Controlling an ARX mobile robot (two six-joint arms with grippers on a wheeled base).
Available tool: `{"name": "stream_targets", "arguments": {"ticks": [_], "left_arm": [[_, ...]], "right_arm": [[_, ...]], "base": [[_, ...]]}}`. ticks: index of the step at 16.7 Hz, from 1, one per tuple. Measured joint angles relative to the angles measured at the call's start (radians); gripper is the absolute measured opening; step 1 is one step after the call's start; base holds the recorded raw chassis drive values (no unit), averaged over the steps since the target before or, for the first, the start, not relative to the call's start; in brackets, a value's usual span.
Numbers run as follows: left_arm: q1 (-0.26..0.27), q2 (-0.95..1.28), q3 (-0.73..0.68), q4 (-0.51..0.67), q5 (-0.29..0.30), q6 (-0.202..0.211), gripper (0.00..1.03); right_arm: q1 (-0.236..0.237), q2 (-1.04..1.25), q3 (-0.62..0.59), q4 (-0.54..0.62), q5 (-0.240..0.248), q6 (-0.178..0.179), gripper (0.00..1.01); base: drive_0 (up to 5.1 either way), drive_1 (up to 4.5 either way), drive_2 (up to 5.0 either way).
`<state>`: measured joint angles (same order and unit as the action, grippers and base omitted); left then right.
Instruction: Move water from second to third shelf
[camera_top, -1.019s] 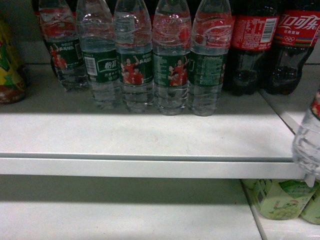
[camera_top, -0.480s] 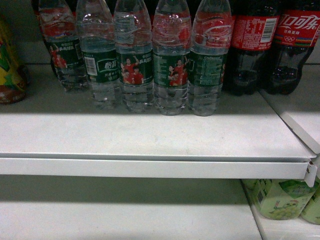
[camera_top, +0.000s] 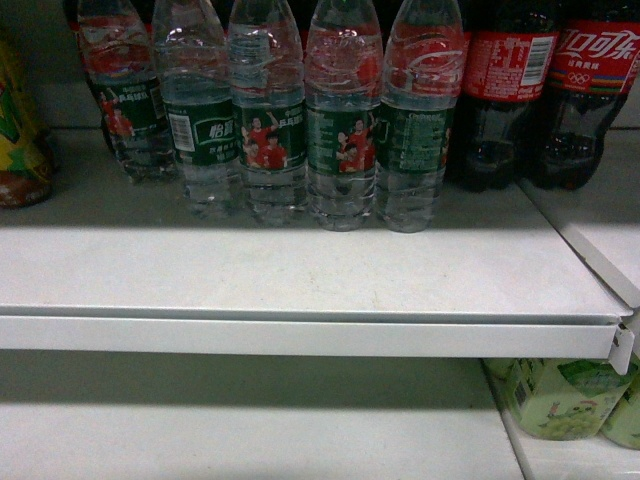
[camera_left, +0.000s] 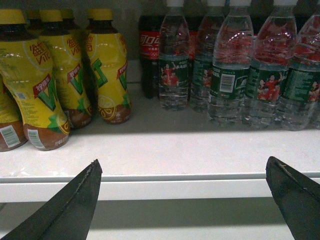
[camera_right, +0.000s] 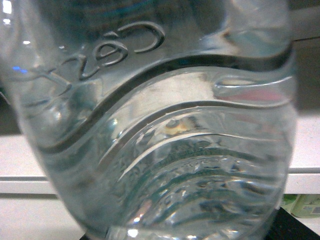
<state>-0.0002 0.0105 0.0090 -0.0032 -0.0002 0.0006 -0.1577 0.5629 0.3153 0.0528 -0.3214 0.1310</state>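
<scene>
Close against the right wrist camera, a water bottle (camera_right: 160, 125) fills nearly the whole view, ribbed and clear. It seems to be in the right pincer's grasp, though the pincer's own tips are hidden and I cannot tell how they stand. Behind the bottle a white shelf edge (camera_right: 30, 182) crosses low, so the bottle appears to hang in front of the shelf front, out of the head view. Above that shelf edge (camera_top: 300, 335) in the head view, five more water bottles (camera_top: 342, 130) stand in a row beside the cola bottles (camera_top: 505, 90). The left pincer (camera_left: 182, 200) hangs wide open, holding nothing, in front of the same edge.

To do this well, I judge: clear the edge fully before changing height, keep the bottle upright, and set its base flat on the target shelf.
</scene>
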Motion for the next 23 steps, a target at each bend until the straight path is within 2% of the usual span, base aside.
{"name": "stream_targets", "arguments": {"ticks": [23], "left_arm": [[0.0, 0.0, 0.0, -0.003, 0.001, 0.0, 0.98]], "right_arm": [[-0.001, -0.004, -0.014, 0.006, -0.009, 0.004, 0.41]], "base": [[0.0, 0.0, 0.0]]}}
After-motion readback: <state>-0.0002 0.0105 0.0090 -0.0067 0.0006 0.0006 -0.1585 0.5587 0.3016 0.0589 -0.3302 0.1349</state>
